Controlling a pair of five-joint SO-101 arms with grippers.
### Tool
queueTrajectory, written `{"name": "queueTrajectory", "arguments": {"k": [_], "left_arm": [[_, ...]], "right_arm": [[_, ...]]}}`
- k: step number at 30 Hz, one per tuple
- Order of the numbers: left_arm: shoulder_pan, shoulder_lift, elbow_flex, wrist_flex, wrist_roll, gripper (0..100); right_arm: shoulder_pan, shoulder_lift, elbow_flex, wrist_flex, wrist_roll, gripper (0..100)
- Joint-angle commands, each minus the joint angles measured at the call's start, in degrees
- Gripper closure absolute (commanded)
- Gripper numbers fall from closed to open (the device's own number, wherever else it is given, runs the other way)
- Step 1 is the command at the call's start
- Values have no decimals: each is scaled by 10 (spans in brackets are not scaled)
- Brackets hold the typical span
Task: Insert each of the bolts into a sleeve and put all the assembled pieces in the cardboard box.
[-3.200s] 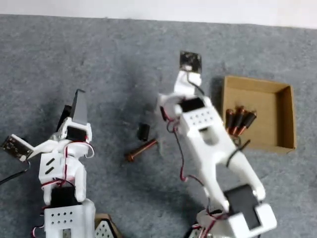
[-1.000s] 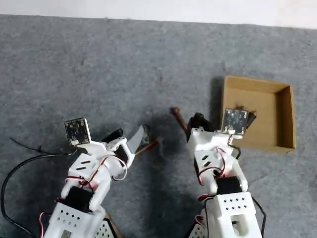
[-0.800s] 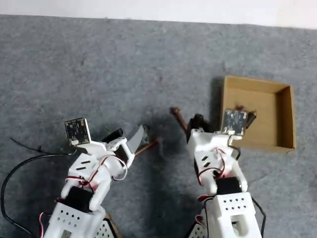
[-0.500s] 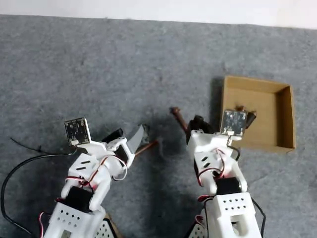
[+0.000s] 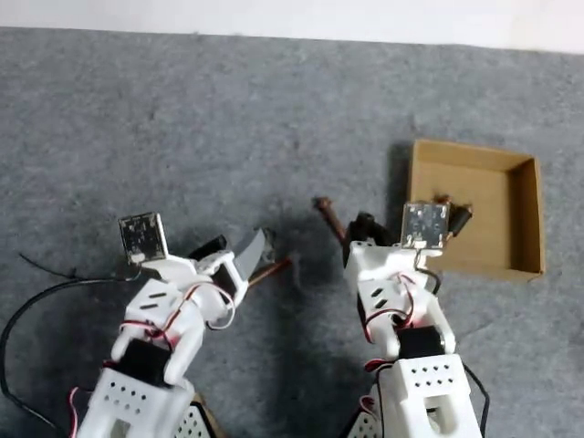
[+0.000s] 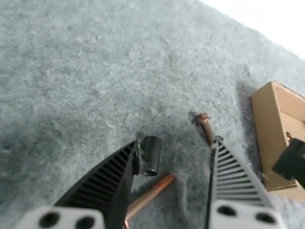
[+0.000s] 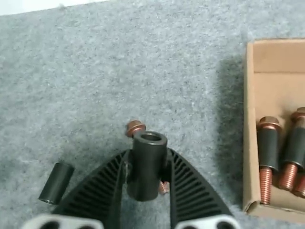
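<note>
since the right gripper (image 7: 147,158) is clamped on a black sleeve (image 7: 147,174), held roughly upright with its open end up, the main risk is a bad meeting with a bolt. a shaft coming in tilted would likely catch the rim, and could twist the sleeve in the pads or knock it out.

the left gripper (image 6: 176,142) is spread wide and holds nothing. a copper bolt (image 6: 151,188) lies on the grey mat (image 6: 71,71) between its fingers. a second sleeve (image 6: 151,155) lies just beside one finger; whether it touches, i cannot tell. closing from here could pinch that sleeve along with the bolt, or shove it so it rolls away. the bolt is thin, round and lying flat, so a grasp may let it roll or come up crooked.

another bolt (image 7: 136,128) lies on the mat just behind and below the held sleeve, so lowering the right arm could bump it. the cardboard box (image 7: 249,119) sits beside the right arm, apart from the loose parts, with finished pieces (image 7: 268,143) lying side by side in it. in the high view the two arms are near each other around the loose parts and could crowd one another.
</note>
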Motion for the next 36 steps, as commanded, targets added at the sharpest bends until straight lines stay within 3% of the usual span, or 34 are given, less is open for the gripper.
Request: {"name": "queueTrajectory", "arguments": {"k": [1,7,13,19,25,29,36], "left_arm": [[7,124,-79,4,-2,766],[7,346,-172,9,-10,766],[6,365,-262,158,-204,766],[-37,369,-248,127,-355,766],[37,369,-214,128,-553,766],[40,369,-185,67,-589,766],[58,400,-182,60,-621,766]], "right_arm": [[6,-14,-8,-15,7,993],[6,-14,-8,-15,7,993],[6,-14,-8,-15,8,993],[6,-13,-8,-15,8,993],[6,-12,-7,-15,8,993],[6,-12,-7,-14,8,993],[6,-14,4,-14,8,993]]}}
